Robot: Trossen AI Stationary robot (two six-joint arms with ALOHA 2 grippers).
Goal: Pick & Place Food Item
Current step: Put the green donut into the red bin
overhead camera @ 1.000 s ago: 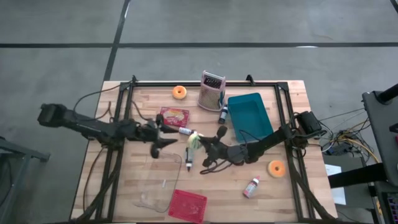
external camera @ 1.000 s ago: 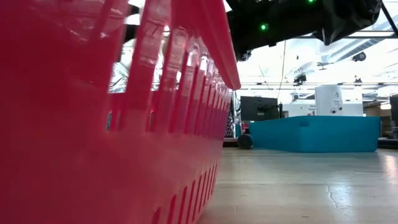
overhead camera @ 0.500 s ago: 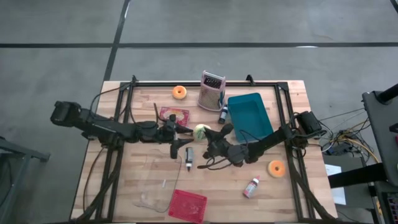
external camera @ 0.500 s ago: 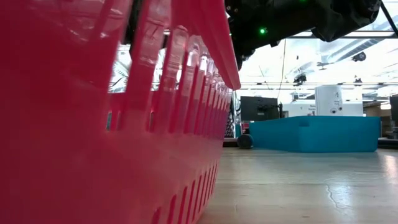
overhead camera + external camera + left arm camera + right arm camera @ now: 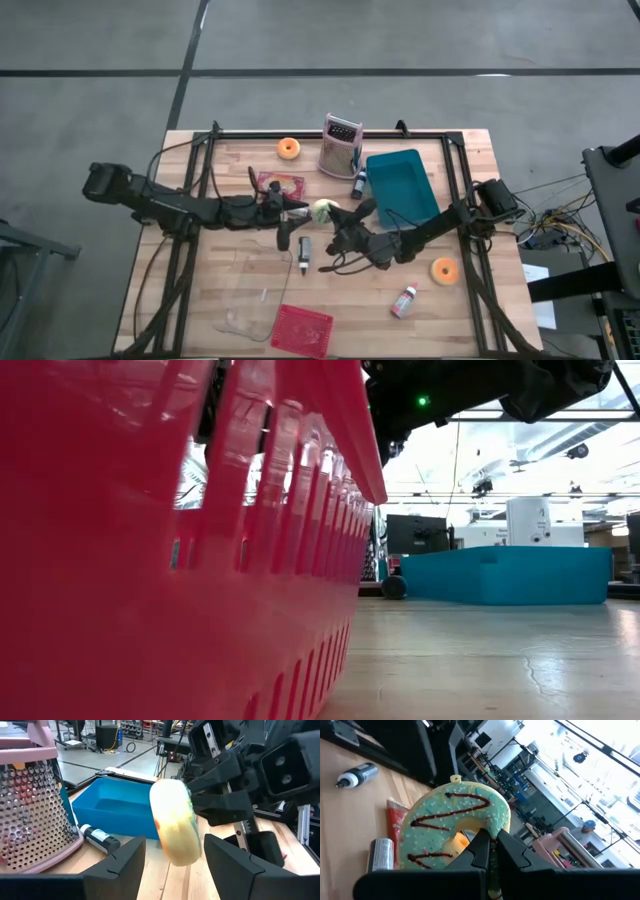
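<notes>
Two grippers meet mid-table: the right gripper point(image 5: 340, 221) pinches the green-iced donut point(image 5: 322, 210) edge-on, its lower rim hidden behind the fingers point(image 5: 485, 851), while the left gripper point(image 5: 172, 857) stands half open just short of it, not touching. Low down, a red basket point(image 5: 180, 560) blocks the scene.

Three donuts point(image 5: 289, 148), one basket point(image 5: 302, 329), one grater point(image 5: 339, 146), one bin point(image 5: 402, 186)
</notes>
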